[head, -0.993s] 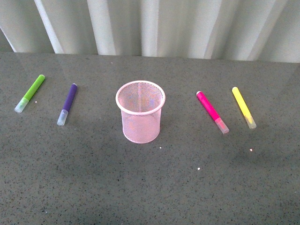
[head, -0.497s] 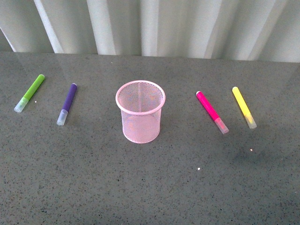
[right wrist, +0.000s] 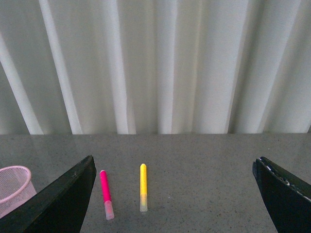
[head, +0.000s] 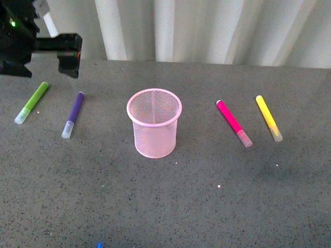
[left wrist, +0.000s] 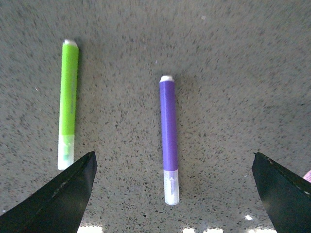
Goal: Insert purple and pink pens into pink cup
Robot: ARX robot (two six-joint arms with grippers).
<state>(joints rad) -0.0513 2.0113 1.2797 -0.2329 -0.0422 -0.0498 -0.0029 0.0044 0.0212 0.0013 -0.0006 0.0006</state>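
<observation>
Your left gripper (left wrist: pixel 173 154), jaws wide and empty, hangs above the purple pen (left wrist: pixel 168 124), lying lengthwise midway between them, left of the cup (head: pixel 155 139); pink pen (head: pixel 230 118) lies right.

1. Holding left arm (head: pixel 20 44) high at far left of front view, one dark finger (head: pixel 69 61) pointing down.
2. Aiming left gripper (left wrist: pixel 173 158) steeply downward, jaws standing wide apart, gripping nothing.
3. Aiming right gripper (right wrist: pixel 173 160) level and forward, jaws likewise standing wide apart, gripping nothing.
</observation>
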